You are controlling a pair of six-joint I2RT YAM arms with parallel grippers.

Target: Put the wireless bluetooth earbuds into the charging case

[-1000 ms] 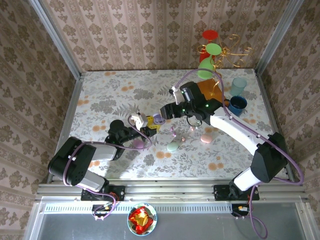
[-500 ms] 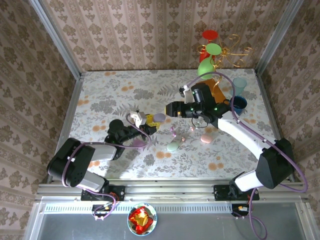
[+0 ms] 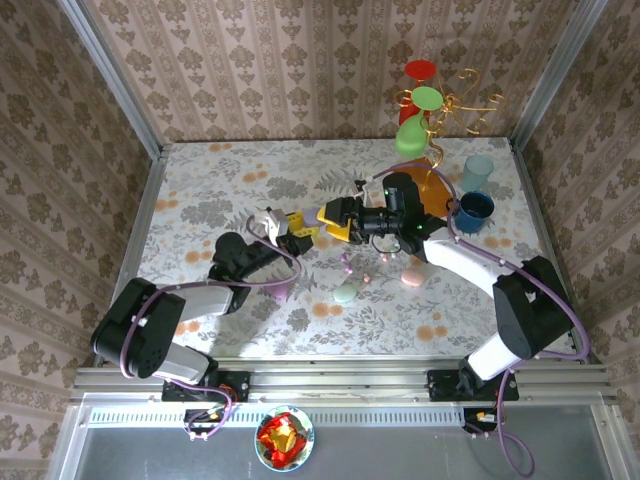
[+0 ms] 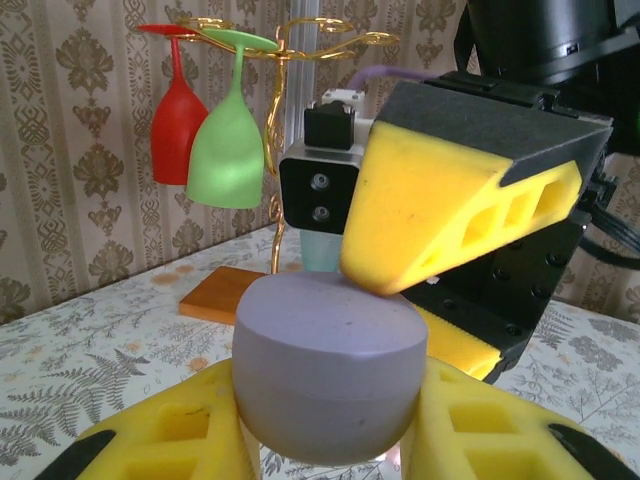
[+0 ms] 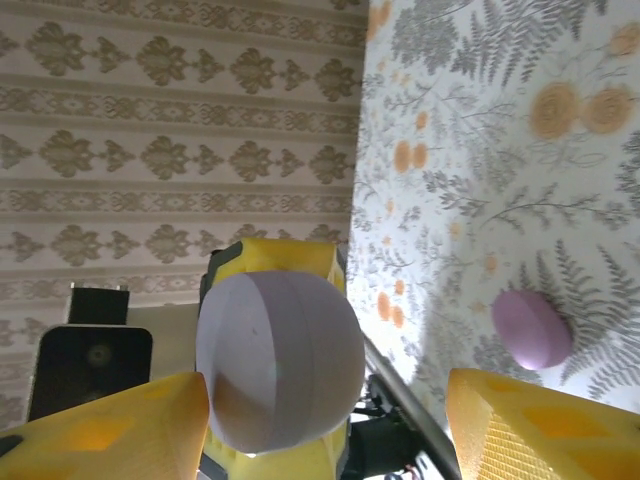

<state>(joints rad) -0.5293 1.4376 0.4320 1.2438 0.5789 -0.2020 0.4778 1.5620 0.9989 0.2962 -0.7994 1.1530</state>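
No readable text, label or number anywhere.

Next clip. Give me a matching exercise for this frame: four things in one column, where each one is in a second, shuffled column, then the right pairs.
Things
1. lilac case
2. mint case
3. blue cup
4. red glass

Places
A. hanging upside down from the gold rack
B. lying on the table, near the pink case
C. clamped between the fingers of the left gripper
D. standing next to the pale cup

Pairs: 1-C, 2-B, 3-D, 4-A
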